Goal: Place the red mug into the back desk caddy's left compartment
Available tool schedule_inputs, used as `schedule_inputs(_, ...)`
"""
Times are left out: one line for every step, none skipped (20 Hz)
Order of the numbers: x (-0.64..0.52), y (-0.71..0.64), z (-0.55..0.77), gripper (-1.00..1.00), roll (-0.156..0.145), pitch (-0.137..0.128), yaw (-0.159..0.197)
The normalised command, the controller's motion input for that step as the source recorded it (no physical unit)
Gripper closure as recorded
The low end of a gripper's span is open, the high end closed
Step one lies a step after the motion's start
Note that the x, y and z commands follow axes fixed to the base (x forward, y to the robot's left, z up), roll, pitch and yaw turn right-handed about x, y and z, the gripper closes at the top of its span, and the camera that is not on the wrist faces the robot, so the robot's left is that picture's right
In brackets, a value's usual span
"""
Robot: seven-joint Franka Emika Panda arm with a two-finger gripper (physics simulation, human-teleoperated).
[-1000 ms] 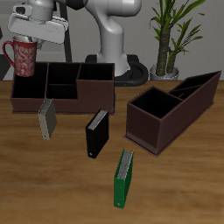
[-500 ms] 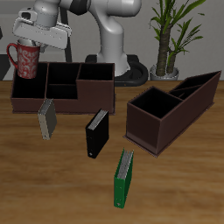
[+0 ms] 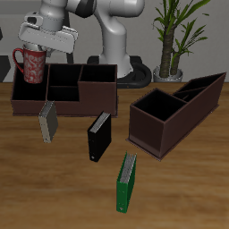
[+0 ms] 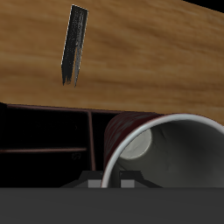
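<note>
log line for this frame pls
phase: lowering | gripper: shut on red mug | mug: upright, above left compartment of back desk caddy | released: no

Upright red mug (image 3: 34, 64) above back desk caddy (image 3: 64, 89)

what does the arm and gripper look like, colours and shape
The arm is glossy white with rounded, tubular links and darker grey bands at the joints. The gripper has a pale grey, boxy body set crosswise at the wrist, with small dark details on its face. No loose cables or readable markings show. In the wrist view only a dark grey strip of its housing and the two fingertips are visible.
</note>
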Motion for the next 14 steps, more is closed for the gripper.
schedule_inputs(-0.05,0.08,-0.11,1.0,0.011,0.001,0.058)
schedule_inputs(-0.01,-0.02,0.0,1.0,0.0,0.0,0.0)
schedule_inputs(0.06,-0.02,-0.29,1.0,0.028,0.041,-0.011)
schedule_inputs(0.04,-0.07,-0.24,1.0,-0.023,0.039,0.007)
schedule_inputs(0.0,-0.02,-0.19,1.0,-0.009,0.013,0.017)
schedule_inputs(0.02,-0.03,-0.21,1.0,0.029,0.04,-0.048)
schedule_inputs(-0.01,-0.06,-0.13,1.0,-0.028,0.012,0.002)
schedule_inputs(0.0,-0.02,-0.15,1.0,-0.013,0.009,0.01)
schedule_inputs(-0.01,0.0,-0.17,1.0,-0.011,0.002,0.029)
schedule_inputs(0.02,-0.07,-0.17,1.0,0.005,0.041,-0.04)
schedule_inputs(0.03,-0.07,-0.17,1.0,-0.04,0.017,0.012)
schedule_inputs(0.03,-0.03,-0.18,1.0,0.0,0.036,0.0)
schedule_inputs(0.02,-0.08,-0.26,1.0,-0.014,0.05,-0.027)
schedule_inputs(-0.01,0.0,-0.17,1.0,-0.026,0.014,-0.004)
